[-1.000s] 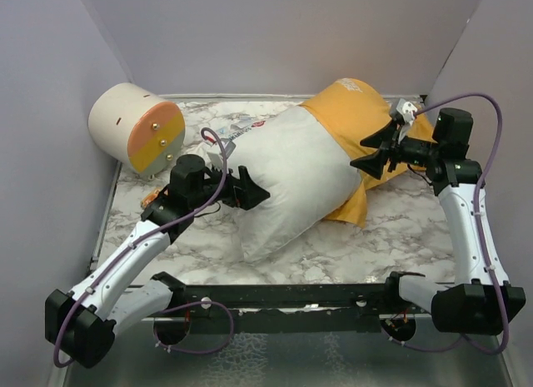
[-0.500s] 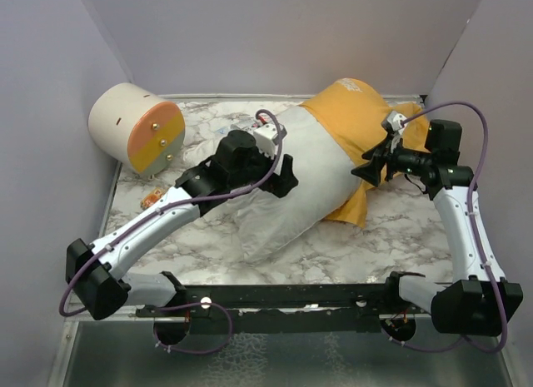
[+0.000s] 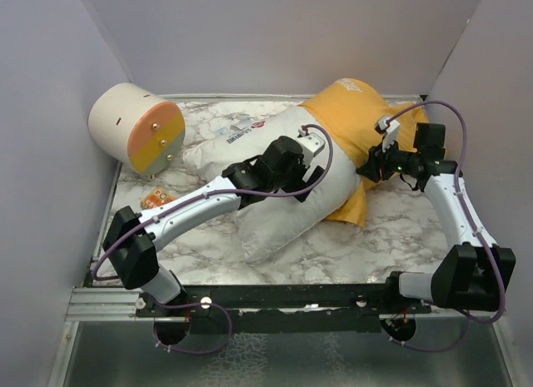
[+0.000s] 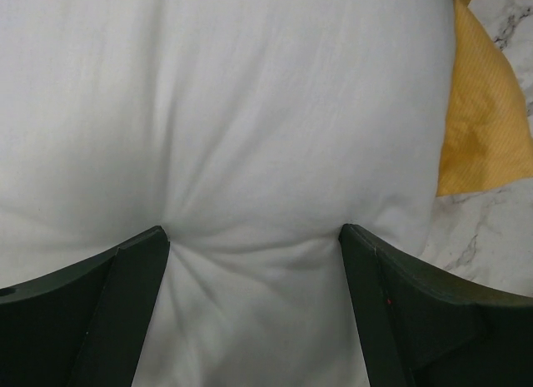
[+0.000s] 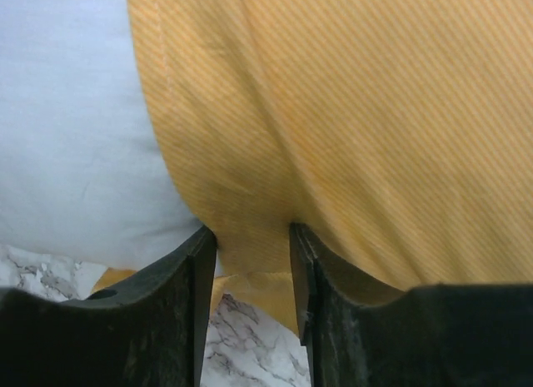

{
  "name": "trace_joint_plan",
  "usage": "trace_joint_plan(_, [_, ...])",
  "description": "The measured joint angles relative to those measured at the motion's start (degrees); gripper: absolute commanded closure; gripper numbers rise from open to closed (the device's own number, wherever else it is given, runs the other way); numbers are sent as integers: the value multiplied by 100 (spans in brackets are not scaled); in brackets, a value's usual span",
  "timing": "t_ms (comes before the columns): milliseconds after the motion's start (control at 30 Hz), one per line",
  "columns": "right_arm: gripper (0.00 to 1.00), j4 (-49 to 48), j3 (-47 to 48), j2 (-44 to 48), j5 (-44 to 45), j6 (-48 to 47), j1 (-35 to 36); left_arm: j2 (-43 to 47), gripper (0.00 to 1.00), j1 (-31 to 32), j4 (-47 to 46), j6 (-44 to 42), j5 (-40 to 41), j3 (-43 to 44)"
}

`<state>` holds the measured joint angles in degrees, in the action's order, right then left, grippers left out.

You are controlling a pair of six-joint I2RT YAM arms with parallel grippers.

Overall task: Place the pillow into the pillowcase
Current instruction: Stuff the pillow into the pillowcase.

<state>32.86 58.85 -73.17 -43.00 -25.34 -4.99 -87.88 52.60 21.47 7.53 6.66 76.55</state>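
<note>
The white pillow (image 3: pixel 275 212) lies slantwise on the marble table, its far end inside the orange-yellow pillowcase (image 3: pixel 350 112). My left gripper (image 3: pixel 315 172) rests on the pillow's middle. In the left wrist view it (image 4: pixel 254 237) is open wide, both tips pressed into the puckered pillow (image 4: pixel 250 112), with the pillowcase (image 4: pixel 479 129) at the right. My right gripper (image 3: pixel 364 168) is at the pillowcase's open edge. In the right wrist view its jaws (image 5: pixel 252 237) stand narrow round a fold of the pillowcase (image 5: pixel 375 112), with a gap still showing, beside the pillow (image 5: pixel 67 137).
A cream-and-orange cylinder (image 3: pixel 137 127) lies at the back left. A small orange packet (image 3: pixel 156 198) sits by the left edge. Purple walls close in the table on three sides. A black rail (image 3: pixel 275 295) runs along the near edge.
My left arm has swept right from the pillow's left end onto its middle. The right gripper has dropped to the pillowcase's edge and narrowed its jaws.
</note>
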Motion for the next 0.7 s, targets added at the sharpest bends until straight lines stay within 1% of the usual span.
trace_joint_plan(67, [76, -122, 0, -85, 22, 42, 0, -125, 18, -2, -74, -74, 20, 7])
trace_joint_plan(167, [94, -282, 0, -203, 28, 101, 2, -286, 32, -31, -181, -125, 13, 15])
trace_joint_plan(200, [98, -317, 0, -247, 17, 105, 2, -334, 39, -59, -229, -129, 0, 17])
trace_joint_plan(233, [100, -328, 0, -282, -9, 98, 4, -378, 47, -103, -289, -133, -39, 17])
trace_joint_plan(300, [100, -323, 0, -297, -146, 74, 4, -435, 72, -205, -391, -116, -192, 17])
trace_joint_plan(333, [100, -315, 2, -289, -229, 61, 4, -461, 81, -273, -452, -72, -332, 15])
trace_joint_plan(433, [100, -173, 81, -256, -710, -46, 4, -542, 93, -492, -614, 4, -807, 15])
trace_joint_plan(500, [100, 48, 282, -254, -994, -114, 22, -595, 98, -658, -708, 87, -1145, 15])
trace_joint_plan(533, [100, 136, 387, -256, -1113, -144, 31, -610, 100, -743, -750, 133, -1292, 17])
trace_joint_plan(700, [100, 568, 1141, -382, -1696, -232, 251, -623, 100, -1172, -931, 411, -1928, 98])
